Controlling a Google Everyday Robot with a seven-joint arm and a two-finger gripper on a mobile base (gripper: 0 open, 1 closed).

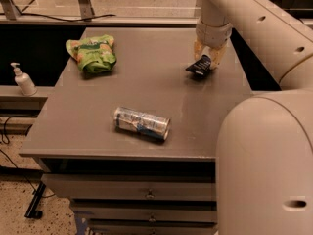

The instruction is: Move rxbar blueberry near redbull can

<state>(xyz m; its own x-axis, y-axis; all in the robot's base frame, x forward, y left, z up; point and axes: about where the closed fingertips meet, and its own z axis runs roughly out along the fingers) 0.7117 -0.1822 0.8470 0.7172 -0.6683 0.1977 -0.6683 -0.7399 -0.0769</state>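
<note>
Grey worktop above a bank of drawers carries the can and the green bag. Close to its far right edge, our gripper has its fingers closed on the upper end of the blueberry bar, which hangs tilted just over the surface. The can lies on its side near the front edge, nearer us and left of the bar, with its long axis roughly left-right. We judge the bare stretch between them passable. The green bag sits well apart.
</note>
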